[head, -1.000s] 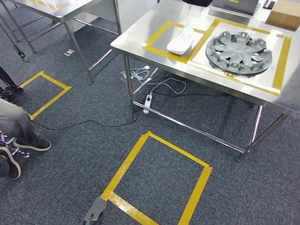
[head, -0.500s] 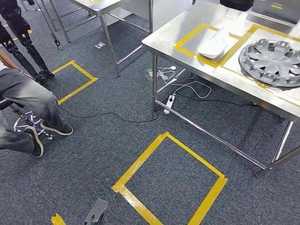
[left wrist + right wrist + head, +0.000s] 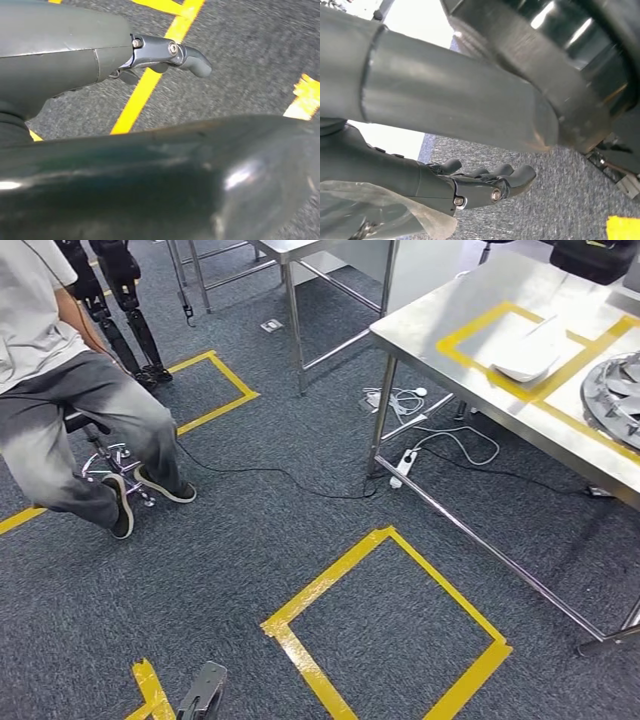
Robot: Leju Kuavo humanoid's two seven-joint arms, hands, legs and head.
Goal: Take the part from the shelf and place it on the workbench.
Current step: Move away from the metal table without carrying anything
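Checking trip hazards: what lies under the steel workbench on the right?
Under the workbench: a white power strip, coiled white cables, a black cord. Farther back, the tabletop covers the floor.

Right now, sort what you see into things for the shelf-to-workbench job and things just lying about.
For the job:
workbench
white part inside a yellow tape frame on the workbench
grey wheel cover on the workbench
left hand, holding nothing

Lying about:
power strip and cables on the carpet
yellow tape square
seated person

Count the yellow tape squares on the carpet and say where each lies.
2 whole squares: the near square in front of the steel table, and the far square beside the seated person. The corner of another square lies near the bottom edge; others may be hidden.
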